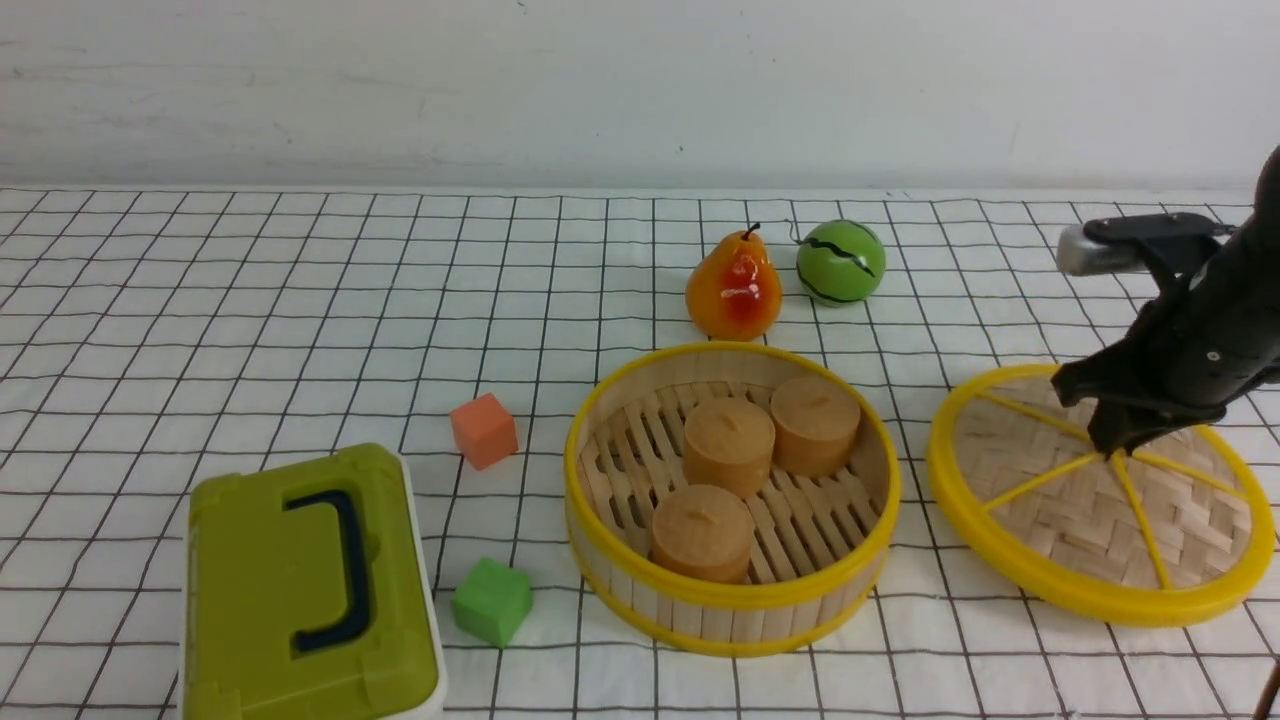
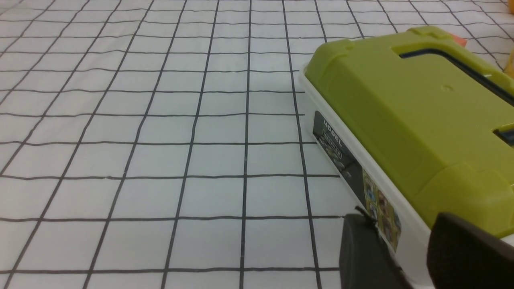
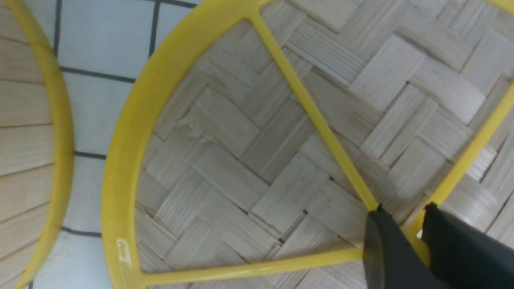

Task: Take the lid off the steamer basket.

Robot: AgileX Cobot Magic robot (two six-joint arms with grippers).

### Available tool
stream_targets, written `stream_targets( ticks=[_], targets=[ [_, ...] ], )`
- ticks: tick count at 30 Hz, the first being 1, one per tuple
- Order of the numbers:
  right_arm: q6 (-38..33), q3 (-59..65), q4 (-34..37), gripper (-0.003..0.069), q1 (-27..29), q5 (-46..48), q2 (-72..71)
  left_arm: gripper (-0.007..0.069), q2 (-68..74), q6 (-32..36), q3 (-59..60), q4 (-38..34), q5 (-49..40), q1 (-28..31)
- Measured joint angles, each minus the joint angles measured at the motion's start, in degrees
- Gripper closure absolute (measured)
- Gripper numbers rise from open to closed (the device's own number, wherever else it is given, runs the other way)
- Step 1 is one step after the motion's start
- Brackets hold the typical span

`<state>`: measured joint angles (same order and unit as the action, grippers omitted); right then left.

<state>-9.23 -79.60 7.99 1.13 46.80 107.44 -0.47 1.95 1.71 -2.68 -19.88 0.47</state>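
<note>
The lid (image 1: 1060,520), a woven bamboo disc with a yellow rim and spokes, is off the steamer basket and sits to its right, tilted toward me. My right gripper (image 1: 1117,447) is shut on the lid's centre knob. In the right wrist view the lid (image 3: 241,160) fills the frame and the gripper (image 3: 404,209) pinches the yellow knob. The steamer basket (image 1: 735,597) stands open at the centre with three round tan cakes inside; its rim (image 3: 60,132) shows beside the lid. My left gripper (image 2: 401,220) is open and empty beside the olive-green box, and is out of the front view.
An olive-green box (image 1: 300,590) with a dark handle stands at the front left; it also shows in the left wrist view (image 2: 401,100). An orange cube (image 1: 484,430) and a green cube (image 1: 491,601) lie left of the basket. A pear (image 1: 733,288) and a green ball (image 1: 841,262) sit behind it.
</note>
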Motion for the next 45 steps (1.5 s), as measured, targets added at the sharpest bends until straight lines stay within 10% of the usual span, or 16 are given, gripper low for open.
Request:
stream_targets(
  ticks=[15, 30, 45],
  targets=[
    [1.1, 0.0, 1.0, 0.0348, 0.0, 4.6, -3.7, 0.0385, 0.0, 0.0, 0.0, 0.0, 0.0, 0.0],
    [-14.3, 7.7, 18.4, 0.0657, 0.0, 6.4, -42.6, 0.0385, 0.0, 0.0, 0.0, 0.0, 0.0, 0.0],
    [-14.6, 26.9, 18.4, 0.0671, 0.0, 3.9, -70.0, 0.0385, 0.0, 0.0, 0.0, 0.0, 0.0, 0.0]
  ],
)
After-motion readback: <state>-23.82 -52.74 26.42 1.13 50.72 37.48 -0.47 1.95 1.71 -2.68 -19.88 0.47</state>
